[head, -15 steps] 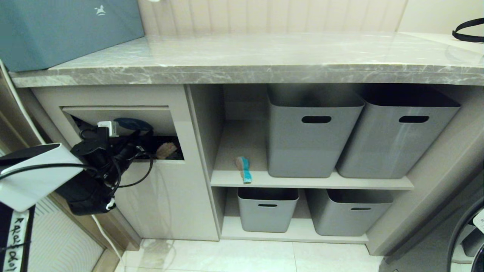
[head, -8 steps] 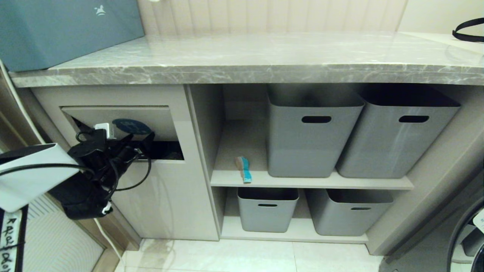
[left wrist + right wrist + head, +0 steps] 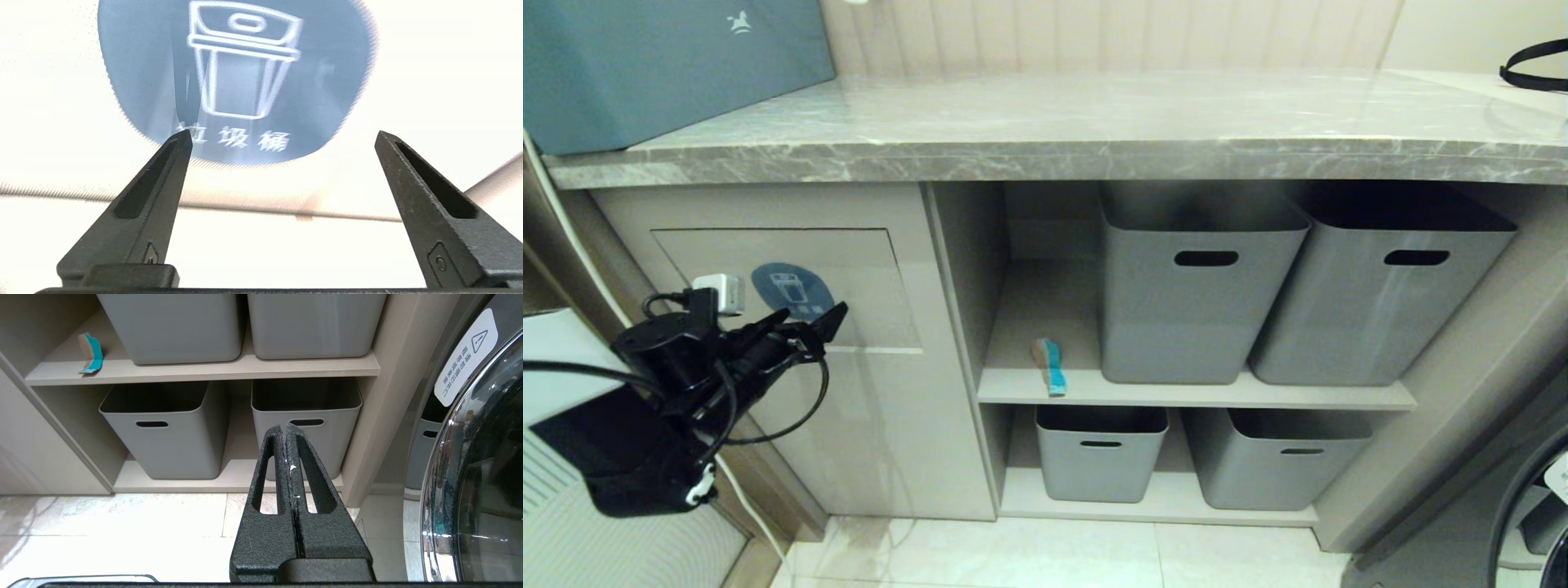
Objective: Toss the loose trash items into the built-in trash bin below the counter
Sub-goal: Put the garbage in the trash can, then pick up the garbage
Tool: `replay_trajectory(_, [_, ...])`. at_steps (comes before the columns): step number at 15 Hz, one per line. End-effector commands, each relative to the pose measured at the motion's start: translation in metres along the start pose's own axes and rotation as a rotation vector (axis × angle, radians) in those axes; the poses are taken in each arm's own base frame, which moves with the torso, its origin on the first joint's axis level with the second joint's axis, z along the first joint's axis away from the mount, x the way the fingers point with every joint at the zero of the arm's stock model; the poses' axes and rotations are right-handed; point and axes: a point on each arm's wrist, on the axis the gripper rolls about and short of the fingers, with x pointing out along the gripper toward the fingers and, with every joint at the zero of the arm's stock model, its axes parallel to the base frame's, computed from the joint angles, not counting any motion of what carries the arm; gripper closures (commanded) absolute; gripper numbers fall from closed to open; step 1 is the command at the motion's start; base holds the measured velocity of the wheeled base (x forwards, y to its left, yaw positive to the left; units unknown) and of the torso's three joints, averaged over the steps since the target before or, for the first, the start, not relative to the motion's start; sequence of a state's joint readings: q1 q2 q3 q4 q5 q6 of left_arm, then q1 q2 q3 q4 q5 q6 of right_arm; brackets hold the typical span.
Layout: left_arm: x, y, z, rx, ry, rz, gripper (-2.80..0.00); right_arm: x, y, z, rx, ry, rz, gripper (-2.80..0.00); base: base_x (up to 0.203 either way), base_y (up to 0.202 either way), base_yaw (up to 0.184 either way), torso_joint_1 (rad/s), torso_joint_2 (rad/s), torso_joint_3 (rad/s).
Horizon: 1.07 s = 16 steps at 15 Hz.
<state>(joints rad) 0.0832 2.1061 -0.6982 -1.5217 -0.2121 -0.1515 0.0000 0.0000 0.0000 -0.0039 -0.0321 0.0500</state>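
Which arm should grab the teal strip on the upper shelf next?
Left, probably. The left hand is open and empty beside the shelf bay; the thin teal strip lies nearby. The right hand hangs shut, at about the same height.

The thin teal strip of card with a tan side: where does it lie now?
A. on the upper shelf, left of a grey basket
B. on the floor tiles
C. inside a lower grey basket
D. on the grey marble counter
A: the thin teal strip lies on the upper shelf, left of the grey plastic basket.

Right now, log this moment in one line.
left gripper: open, empty, at bin flap | flap: shut | teal strip: on shelf | right gripper: shut
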Motion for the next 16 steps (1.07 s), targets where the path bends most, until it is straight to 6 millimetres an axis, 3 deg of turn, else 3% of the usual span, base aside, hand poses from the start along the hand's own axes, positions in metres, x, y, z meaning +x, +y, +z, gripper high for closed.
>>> replay_trajectory(1, [-0.025,-0.009,0.029,0.010,-0.050,-0.004,-2.80,0.000,0.000,0.000,0.001,0.001,0.000,0.00,0.000,0.000,0.000,0.000,0.00,0.000])
replay_trajectory(7, [-0.121,-0.036,0.075,0.029,-0.110,-0.009,-2.80,0.000,0.000,0.000,0.001,0.001,0.000,0.00,0.000,0.000,0.000,0.000,0.00,0.000])
replay_trajectory(12, [-0.207,-0.062,0.099,0.064,-0.156,-0.047,-2.80,0.000,0.000,0.000,0.001,0.001,0.000,0.00,0.000,0.000,0.000,0.000,0.00,0.000])
replay_trajectory(16, [-0.284,-0.075,0.081,0.055,0.015,-0.006,-2.80,0.000,0.000,0.000,0.001,0.001,0.000,0.00,0.000,0.000,0.000,0.000,0.00,0.000])
